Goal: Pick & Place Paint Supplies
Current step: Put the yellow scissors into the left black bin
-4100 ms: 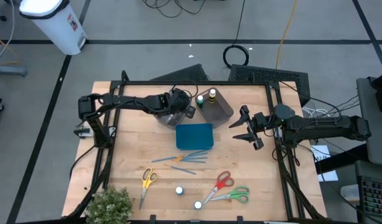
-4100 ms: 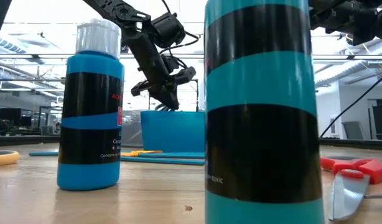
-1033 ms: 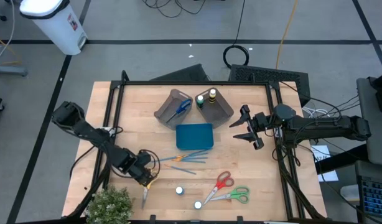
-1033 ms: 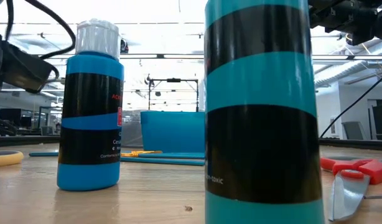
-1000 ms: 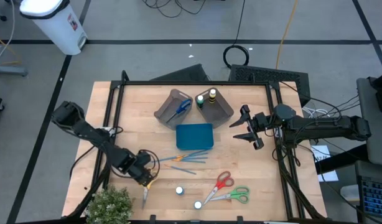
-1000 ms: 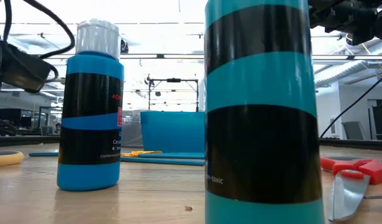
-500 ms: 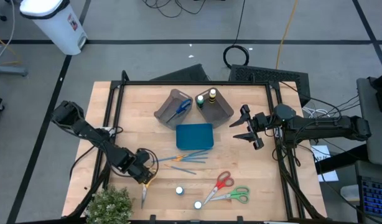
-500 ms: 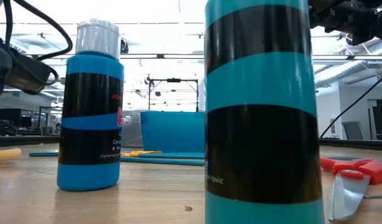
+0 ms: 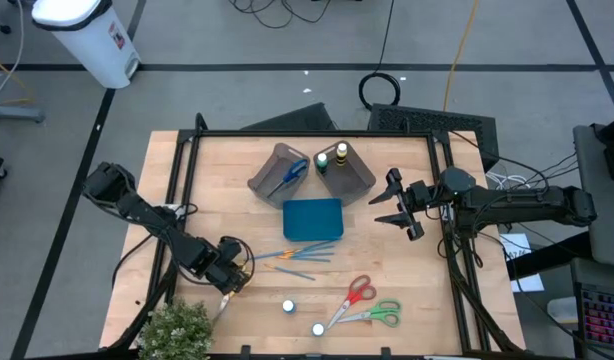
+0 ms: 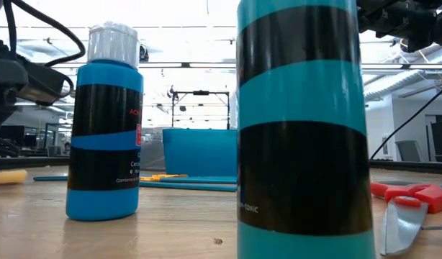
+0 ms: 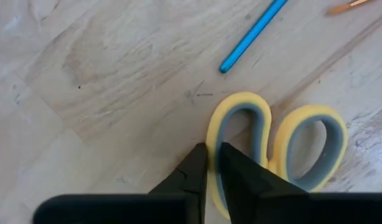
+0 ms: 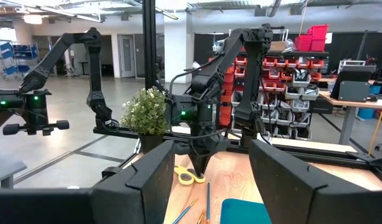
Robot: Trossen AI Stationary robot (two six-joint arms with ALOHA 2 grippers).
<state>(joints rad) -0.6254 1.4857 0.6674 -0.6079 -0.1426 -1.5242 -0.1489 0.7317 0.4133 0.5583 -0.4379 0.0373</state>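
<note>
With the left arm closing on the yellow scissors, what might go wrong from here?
1. The left gripper pinches only one thin handle loop of the yellow scissors, so they may swing or slip when lifted.
2. The blue brush lies close by and might get nudged.

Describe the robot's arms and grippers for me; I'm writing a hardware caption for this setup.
Both arms are dark, nearly black, jointed tubes with black cables looped along them. The left gripper ends in two slim black fingers tapering to wedge tips. The right gripper has two broad, flat black fingers with angled edges. Small green indicator lights glow on the left arm in the right wrist view.
</note>
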